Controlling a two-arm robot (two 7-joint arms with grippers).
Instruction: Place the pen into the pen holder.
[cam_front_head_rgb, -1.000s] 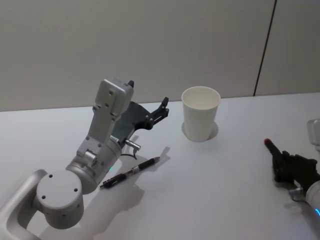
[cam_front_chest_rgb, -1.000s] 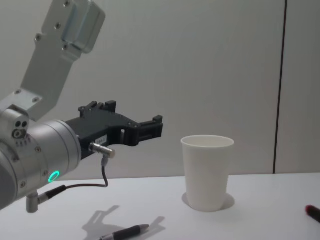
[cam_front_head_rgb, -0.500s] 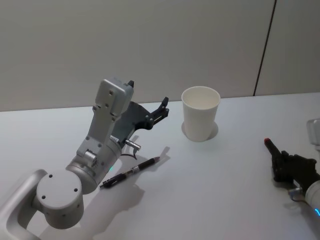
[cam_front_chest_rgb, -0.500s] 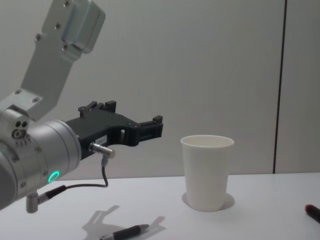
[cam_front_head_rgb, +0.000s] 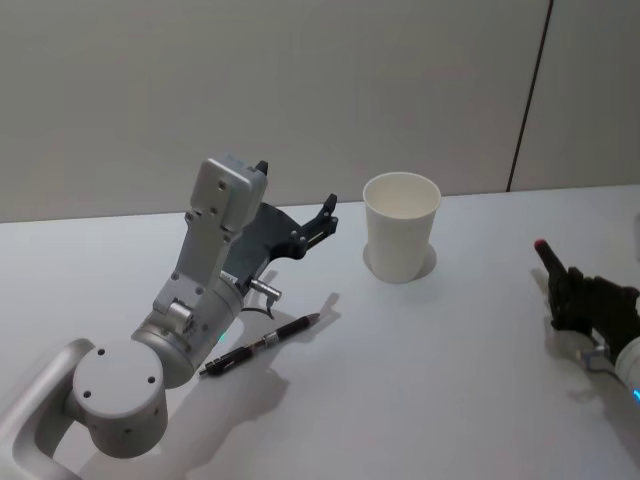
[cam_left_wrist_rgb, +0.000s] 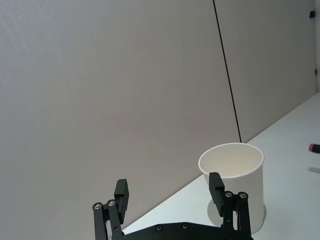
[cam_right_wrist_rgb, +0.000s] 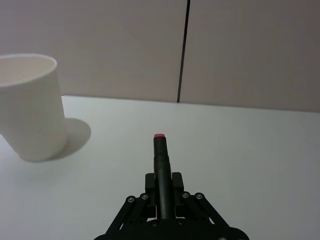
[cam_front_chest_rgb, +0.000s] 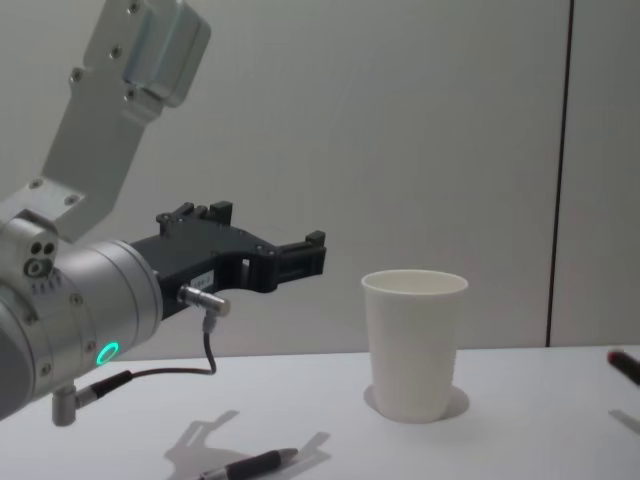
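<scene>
The pen holder is a white paper cup (cam_front_head_rgb: 401, 228) standing upright at the table's back middle, also seen in the chest view (cam_front_chest_rgb: 414, 345) and both wrist views (cam_left_wrist_rgb: 232, 185) (cam_right_wrist_rgb: 30, 107). My right gripper (cam_front_head_rgb: 572, 297) (cam_right_wrist_rgb: 162, 182) is at the right edge, shut on a black pen with a red end (cam_front_head_rgb: 551, 263) (cam_right_wrist_rgb: 160, 155) that points up and forward, clear of the table. Its red end shows in the chest view (cam_front_chest_rgb: 622, 364). My left gripper (cam_front_head_rgb: 325, 218) (cam_left_wrist_rgb: 169, 185) (cam_front_chest_rgb: 305, 258) hangs open in the air left of the cup, holding nothing.
A second black pen (cam_front_head_rgb: 262, 343) (cam_front_chest_rgb: 250, 465) lies on the white table (cam_front_head_rgb: 420, 400) below the left arm. A grey wall stands behind the table. Open table surface lies between the cup and my right gripper.
My right gripper has risen with the red-ended pen, lifting it off the table. The left arm, the cup and the pen on the table have not moved.
</scene>
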